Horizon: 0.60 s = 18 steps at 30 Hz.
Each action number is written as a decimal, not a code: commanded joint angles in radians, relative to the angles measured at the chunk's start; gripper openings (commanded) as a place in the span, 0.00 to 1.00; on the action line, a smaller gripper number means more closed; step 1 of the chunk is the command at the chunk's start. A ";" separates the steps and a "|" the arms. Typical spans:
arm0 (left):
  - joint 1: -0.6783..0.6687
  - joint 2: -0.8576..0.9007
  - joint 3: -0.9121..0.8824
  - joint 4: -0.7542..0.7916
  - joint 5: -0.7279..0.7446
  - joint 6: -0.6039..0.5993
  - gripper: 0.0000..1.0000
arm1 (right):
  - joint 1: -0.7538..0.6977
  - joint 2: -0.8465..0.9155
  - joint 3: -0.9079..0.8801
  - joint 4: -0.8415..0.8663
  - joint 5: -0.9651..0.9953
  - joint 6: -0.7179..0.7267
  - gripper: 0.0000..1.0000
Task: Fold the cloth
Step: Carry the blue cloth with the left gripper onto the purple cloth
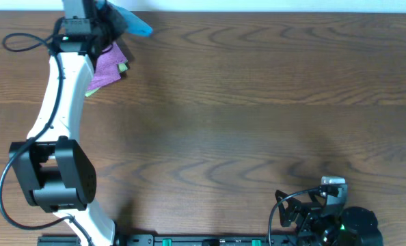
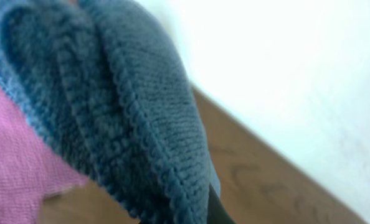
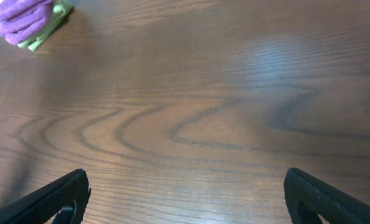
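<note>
The sky-blue terry cloth (image 1: 131,22) hangs bunched from my left gripper (image 1: 107,24) at the table's far left corner. In the left wrist view the cloth (image 2: 110,106) fills much of the left half of the frame in thick folds and hides the fingers, except for a dark tip at the bottom edge. The white tag is not visible. My right gripper (image 3: 185,196) is open and empty, well above bare wood near the front right (image 1: 326,195).
A purple cloth (image 1: 107,68) lies on a light green cloth (image 1: 123,67) just below the left gripper, under the left arm. Both also show in the right wrist view, purple (image 3: 23,15) on green (image 3: 51,25), far off. The table's far edge is close behind the left gripper.
</note>
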 commanded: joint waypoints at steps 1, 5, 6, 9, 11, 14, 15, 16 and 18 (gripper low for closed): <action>0.016 0.011 0.022 0.035 -0.030 0.020 0.06 | -0.008 -0.007 -0.002 -0.001 0.006 0.009 0.99; 0.018 0.047 0.033 0.070 -0.066 0.058 0.05 | -0.008 -0.007 -0.002 -0.001 0.006 0.008 0.99; 0.018 0.063 0.042 0.070 -0.068 0.066 0.06 | -0.008 -0.007 -0.002 -0.001 0.006 0.009 0.99; 0.018 0.121 0.079 0.067 -0.068 0.100 0.06 | -0.008 -0.007 -0.002 -0.001 0.006 0.008 0.99; 0.018 0.147 0.094 0.066 -0.073 0.111 0.06 | -0.008 -0.007 -0.002 -0.001 0.006 0.009 0.99; 0.018 0.167 0.097 0.066 -0.106 0.130 0.06 | -0.008 -0.007 -0.002 -0.001 0.006 0.009 0.99; 0.018 0.171 0.097 0.064 -0.117 0.135 0.06 | -0.008 -0.007 -0.002 -0.001 0.006 0.009 0.99; 0.019 0.172 0.097 0.059 -0.124 0.150 0.06 | -0.008 -0.007 -0.002 -0.001 0.006 0.009 0.99; 0.019 0.172 0.097 0.045 -0.135 0.175 0.06 | -0.008 -0.007 -0.002 -0.001 0.006 0.009 0.99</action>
